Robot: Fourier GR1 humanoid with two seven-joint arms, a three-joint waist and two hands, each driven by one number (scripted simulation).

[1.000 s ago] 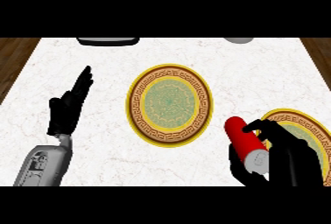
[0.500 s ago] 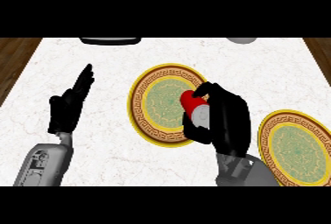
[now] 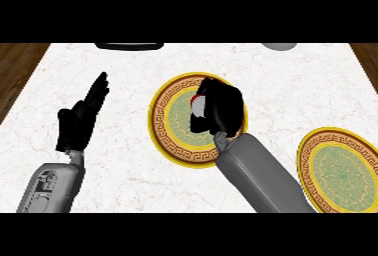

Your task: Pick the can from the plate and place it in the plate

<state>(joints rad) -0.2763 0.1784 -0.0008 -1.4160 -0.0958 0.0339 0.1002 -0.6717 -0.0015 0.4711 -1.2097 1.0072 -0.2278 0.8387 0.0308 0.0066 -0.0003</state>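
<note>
The right hand (image 3: 220,109) is curled round the can (image 3: 197,102), of which only a sliver of red and white shows at the hand's left edge; the rest is hidden under the black fingers. The hand sits over the middle plate (image 3: 171,142), above its green centre and a little to the right, with the grey forearm running back toward the near right. That placing fits the job: the can is held over the dish it is meant for, so the grasp looks kept only until the can is low enough to stand. Whether its base touches the plate cannot be told, since the hand covers it.

To the right, at the near edge, the second plate (image 3: 339,167) lies bare, which suits it being where the can came from.

Left of the middle plate, well apart from it, the left hand (image 3: 80,122) rests with straight fingers pointing to the far side, holding nothing and out of the way.

At the far edge a dark object (image 3: 129,45) and a grey object (image 3: 280,46) are cut off by the view; neither can be identified.

The step in hand, I judge, is the set-down, with release to follow; the risk is the can tipping if let go while tilted
</note>
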